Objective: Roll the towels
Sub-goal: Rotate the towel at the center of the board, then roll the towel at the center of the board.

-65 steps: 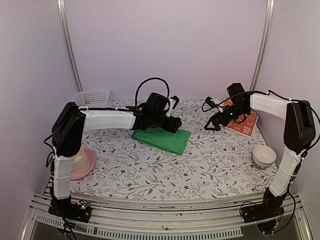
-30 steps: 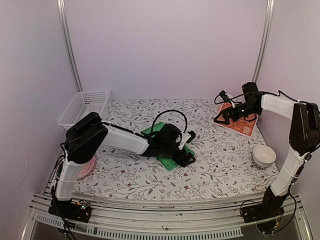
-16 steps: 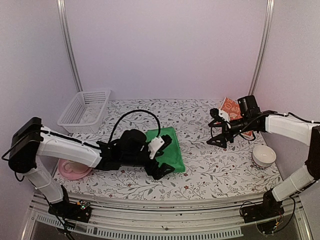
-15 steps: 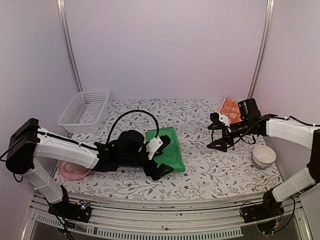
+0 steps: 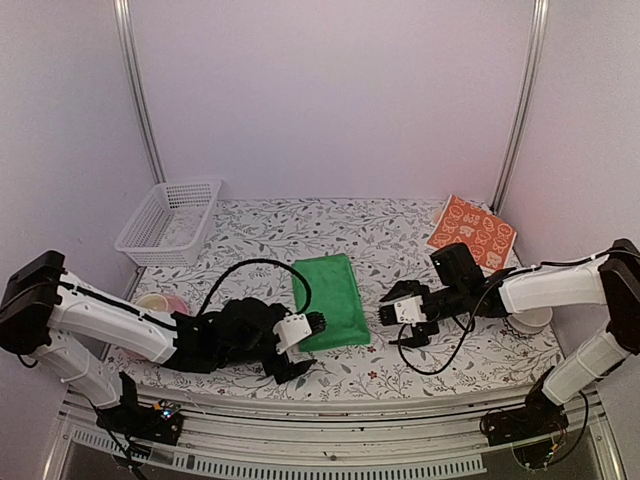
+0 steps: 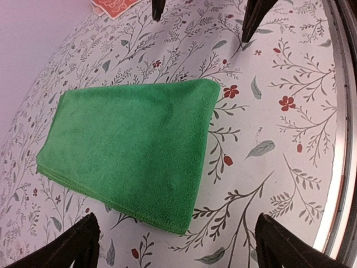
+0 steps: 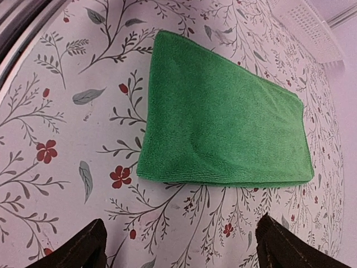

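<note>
The green towel (image 5: 330, 300) lies folded flat mid-worktop (image 5: 250, 240). The orange towel (image 5: 471, 231), well apart at the far right, seems flat too. The left fingers (image 6: 78, 248) are spread wide, empty, near the green towel's front edge. The right fingers (image 7: 83, 248) are spread wide, empty, beside its right edge.

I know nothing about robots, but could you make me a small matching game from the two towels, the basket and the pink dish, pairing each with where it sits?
Things:
1. green towel
2. orange patterned towel
3. white basket
4. pink dish

Places:
A. far left corner
B. in the middle, lying flat
C. left side, nearer the front
D. far right corner

Pairs: 1-B, 2-D, 3-A, 4-C
</note>
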`<act>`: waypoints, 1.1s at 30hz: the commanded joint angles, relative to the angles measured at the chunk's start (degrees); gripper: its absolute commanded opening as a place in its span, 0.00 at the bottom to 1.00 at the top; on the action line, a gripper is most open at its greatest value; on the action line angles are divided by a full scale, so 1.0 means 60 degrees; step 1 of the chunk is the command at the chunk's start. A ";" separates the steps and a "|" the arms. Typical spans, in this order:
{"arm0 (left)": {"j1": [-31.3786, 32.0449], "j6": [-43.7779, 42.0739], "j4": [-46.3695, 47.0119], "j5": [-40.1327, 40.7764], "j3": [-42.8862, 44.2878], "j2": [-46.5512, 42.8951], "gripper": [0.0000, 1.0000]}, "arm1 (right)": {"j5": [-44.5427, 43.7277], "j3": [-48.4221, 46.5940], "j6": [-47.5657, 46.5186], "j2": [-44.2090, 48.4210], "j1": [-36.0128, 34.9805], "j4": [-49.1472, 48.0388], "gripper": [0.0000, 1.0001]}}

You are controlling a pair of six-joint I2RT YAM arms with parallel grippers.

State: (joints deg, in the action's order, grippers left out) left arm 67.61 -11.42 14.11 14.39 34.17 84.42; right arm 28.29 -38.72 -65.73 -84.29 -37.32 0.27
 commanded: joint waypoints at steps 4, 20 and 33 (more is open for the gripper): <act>0.0111 -0.2378 0.0644 0.0253 -0.0485 0.0300 0.97 | -0.3155 -0.0883 0.0498 -0.1623 -0.1323 -0.0580 0.86; 0.0185 -0.2324 0.2037 0.0544 -0.0533 0.2039 0.96 | -0.2812 -0.0611 0.0314 -0.1801 -0.2005 -0.0465 0.78; 0.0157 -0.2224 0.2825 0.0604 -0.1169 0.1241 0.95 | -0.2790 -0.0758 0.0527 -0.2050 -0.2170 -0.0411 0.68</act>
State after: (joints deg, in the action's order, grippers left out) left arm 67.79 -24.99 28.71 17.50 28.73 94.06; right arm 11.00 -42.85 -63.81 -95.48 -49.52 -2.87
